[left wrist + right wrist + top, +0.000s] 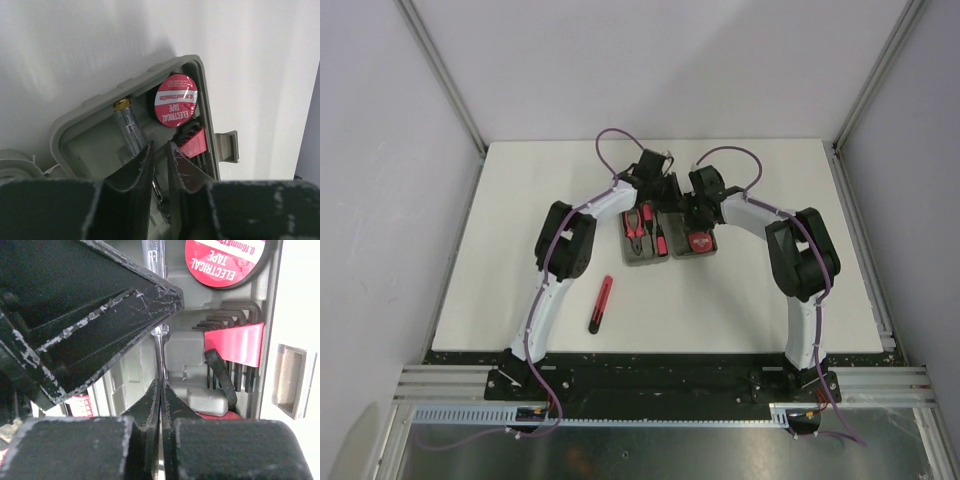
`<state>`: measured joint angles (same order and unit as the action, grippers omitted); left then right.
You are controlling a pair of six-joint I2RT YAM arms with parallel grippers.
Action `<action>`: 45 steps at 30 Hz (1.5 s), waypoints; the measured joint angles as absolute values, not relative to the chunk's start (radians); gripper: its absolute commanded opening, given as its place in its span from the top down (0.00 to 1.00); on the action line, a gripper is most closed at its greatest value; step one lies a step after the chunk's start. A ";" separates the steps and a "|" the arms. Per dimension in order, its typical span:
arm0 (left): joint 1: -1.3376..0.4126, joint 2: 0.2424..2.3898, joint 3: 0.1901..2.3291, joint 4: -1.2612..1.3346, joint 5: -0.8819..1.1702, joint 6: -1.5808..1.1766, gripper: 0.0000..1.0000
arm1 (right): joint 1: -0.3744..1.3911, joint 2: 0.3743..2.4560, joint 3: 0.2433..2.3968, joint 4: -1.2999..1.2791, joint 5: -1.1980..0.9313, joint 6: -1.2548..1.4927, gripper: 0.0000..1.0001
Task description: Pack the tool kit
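Plainly the packing was partway done; at the far left a red-and-black utility knife lay loose on the white worktop (750, 310), well apart from the grey case (645, 260), which sat open near the middle with both arms reaching into it; pliers (638, 225) lay in its left half; next came the left gripper (159, 155), its fingers (145, 167) narrowly apart beside a clear-handled screwdriver (129, 127) with a brass cap, though whether they pressed on anything I could not tell; to the right, the right gripper (160, 390) was pinched closed on that same screwdriver's thin metal shaft, low over the moulded recesses; further right a roll of red electrical tape (174, 100) filled its round seat, and a set of black hex keys (234, 342) stood in a red holder against the case's right wall; the step in hand looked like seating the clear-handled screwdriver in its slot; the next move would probably call for pressing it down level, letting go, then fetching the loose utility knife from the worktop before the lid could be shut.
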<state>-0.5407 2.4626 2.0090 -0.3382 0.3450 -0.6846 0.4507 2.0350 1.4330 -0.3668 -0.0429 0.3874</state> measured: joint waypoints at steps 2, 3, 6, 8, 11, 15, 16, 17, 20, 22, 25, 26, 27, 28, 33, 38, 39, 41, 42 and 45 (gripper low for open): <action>-0.537 2.463 2.017 -0.343 0.354 -0.685 0.63 | 0.451 2.032 1.433 -0.362 -0.041 0.385 1.00; -0.535 2.463 2.026 -0.350 0.355 -0.682 0.59 | 0.451 2.031 1.433 -0.358 -0.041 0.384 0.99; -0.532 2.461 2.061 -0.379 0.353 -0.672 0.48 | 0.452 2.018 1.422 -0.343 -0.038 0.382 0.92; -0.524 2.450 2.078 -0.394 0.351 -0.663 0.40 | 0.451 2.000 1.417 -0.339 -0.038 0.385 0.88; -0.503 2.402 2.080 -0.414 0.347 -0.644 0.31 | 0.446 1.948 1.416 -0.326 -0.039 0.401 0.81; -0.462 2.247 1.992 -0.405 0.342 -0.593 0.21 | 0.434 1.851 1.416 -0.302 -0.039 0.419 0.72; -0.453 2.185 1.933 -0.398 0.332 -0.574 0.18 | 0.430 1.830 1.416 -0.298 -0.038 0.423 0.69; -0.446 2.127 1.879 -0.396 0.322 -0.560 0.16 | 0.427 1.816 1.416 -0.296 -0.035 0.424 0.67; -0.427 1.913 1.663 -0.400 0.265 -0.499 0.09 | 0.419 1.789 1.416 -0.303 -0.005 0.430 0.60; -0.428 1.789 1.531 -0.416 0.218 -0.457 0.05 | 0.412 1.789 1.416 -0.321 0.023 0.435 0.48; -0.440 1.654 1.374 -0.475 0.147 -0.388 0.02 | 0.392 1.800 1.416 -0.348 0.055 0.442 0.33; -0.444 1.625 1.333 -0.500 0.122 -0.370 0.01 | 0.382 1.808 1.416 -0.351 0.066 0.440 0.31; -0.449 1.604 1.298 -0.527 0.097 -0.353 0.01 | 0.374 1.817 1.416 -0.353 0.073 0.439 0.30; -0.453 1.590 1.270 -0.549 0.076 -0.340 0.01 | 0.369 1.825 1.416 -0.354 0.079 0.434 0.30; -0.501 1.546 1.116 -0.667 -0.018 -0.287 0.01 | 0.338 1.866 1.416 -0.356 0.094 0.424 0.29; -0.545 1.544 1.033 -0.730 -0.051 -0.277 0.01 | 0.322 1.901 1.416 -0.356 0.073 0.422 0.35; -0.551 1.546 1.026 -0.736 -0.051 -0.277 0.02 | 0.320 1.909 1.416 -0.355 0.068 0.421 0.37; -0.565 1.558 1.022 -0.742 -0.050 -0.277 0.05 | 0.316 1.930 1.416 -0.355 0.039 0.418 0.38; -0.570 1.566 1.020 -0.741 -0.050 -0.278 0.07 | 0.315 1.939 1.416 -0.354 0.026 0.416 0.39; -0.584 1.603 1.009 -0.727 -0.045 -0.279 0.18 | 0.307 1.967 1.416 -0.345 -0.030 0.414 0.42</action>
<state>-0.5842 1.6028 1.0092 -0.7269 -0.0448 -0.2790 0.3073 1.9671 1.4158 -0.3454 -0.0303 0.4137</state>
